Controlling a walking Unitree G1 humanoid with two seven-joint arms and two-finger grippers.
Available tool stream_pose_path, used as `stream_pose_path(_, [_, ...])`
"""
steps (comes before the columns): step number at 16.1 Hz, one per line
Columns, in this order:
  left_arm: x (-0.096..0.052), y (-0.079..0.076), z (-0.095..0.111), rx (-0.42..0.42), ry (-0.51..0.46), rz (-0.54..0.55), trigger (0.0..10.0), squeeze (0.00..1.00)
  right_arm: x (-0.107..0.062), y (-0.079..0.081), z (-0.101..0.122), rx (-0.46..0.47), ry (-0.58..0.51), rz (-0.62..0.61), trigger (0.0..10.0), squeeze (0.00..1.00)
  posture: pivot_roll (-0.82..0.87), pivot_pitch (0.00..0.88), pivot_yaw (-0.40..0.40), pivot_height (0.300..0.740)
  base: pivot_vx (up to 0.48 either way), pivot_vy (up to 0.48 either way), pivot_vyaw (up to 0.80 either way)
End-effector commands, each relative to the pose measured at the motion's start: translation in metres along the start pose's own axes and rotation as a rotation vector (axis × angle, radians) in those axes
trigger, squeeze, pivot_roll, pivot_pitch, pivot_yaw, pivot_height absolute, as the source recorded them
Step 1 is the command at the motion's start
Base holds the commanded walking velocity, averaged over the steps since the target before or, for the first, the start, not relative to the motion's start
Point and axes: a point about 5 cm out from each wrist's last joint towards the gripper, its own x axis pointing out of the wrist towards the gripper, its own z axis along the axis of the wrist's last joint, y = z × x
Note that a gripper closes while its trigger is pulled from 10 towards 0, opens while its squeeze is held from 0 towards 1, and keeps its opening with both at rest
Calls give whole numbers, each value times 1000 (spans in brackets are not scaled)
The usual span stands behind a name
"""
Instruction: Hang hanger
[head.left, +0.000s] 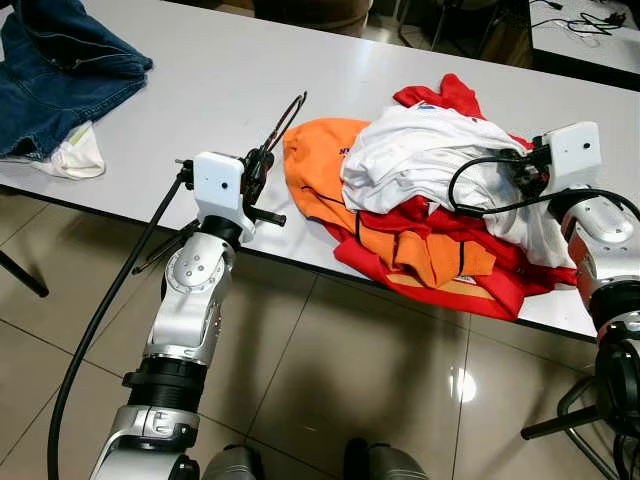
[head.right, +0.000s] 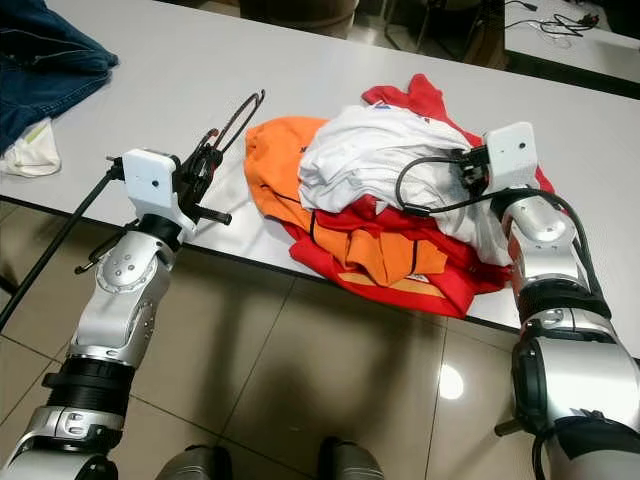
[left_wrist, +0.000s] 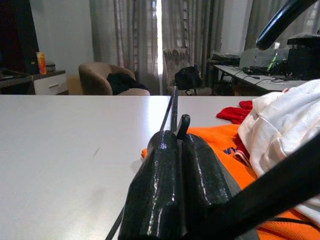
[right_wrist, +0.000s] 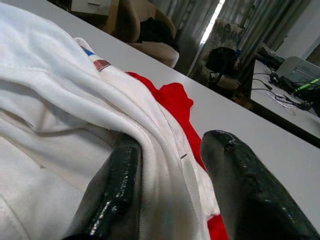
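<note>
Jaws of my left gripper (left_wrist: 172, 150) are pressed together on the thin black wire hanger (head.left: 281, 124), which I hold near its middle just above the front edge of the bench (head.left: 220, 70). From that grip the hanger's long axis runs forward and slightly to my right, rising away from the bench surface, its far tip beside the orange garment (head.left: 330, 170). My right gripper (right_wrist: 172, 185) rests spread on the white garment (head.left: 420, 150) atop the pile, a fold of white cloth lying between the two fingers, not visibly pinched. That pile, white over orange over red garment (head.left: 470, 290), lies to the right of the hanger and touches none of it that I can see. Blue jeans (head.left: 60, 70) lie well apart at the far left. Head views give the hanger's outline and tilt; the left wrist view sights along it end-on and adds the room beyond, an armchair (left_wrist: 107, 80) and curtains. No rail or hook for hanging is evident, so the left arm, already carrying the hanger, likely needs a target found first.
</note>
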Motion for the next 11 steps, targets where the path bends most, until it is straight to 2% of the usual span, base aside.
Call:
stream_pose_path(1, [2,-3,0,7,5,-19,10000,0,2,-3,8,32,-39,-13,0,0,-69,125,-28,740,0,0,0])
stream_pose_path(8, [4,-4,0,12,5,-23,10000,0,3,3,6,86,-52,1,0,0,-70,111,-32,740,0,0,0])
stream_pose_path(10, [4,-4,0,8,6,-21,10000,0,2,3,2,175,-48,-16,0,0,-71,115,-34,740,0,0,0])
stream_pose_path(11, [4,-4,0,8,7,-20,10000,0,3,5,3,183,-54,-5,0,0,-74,118,-35,740,0,0,0])
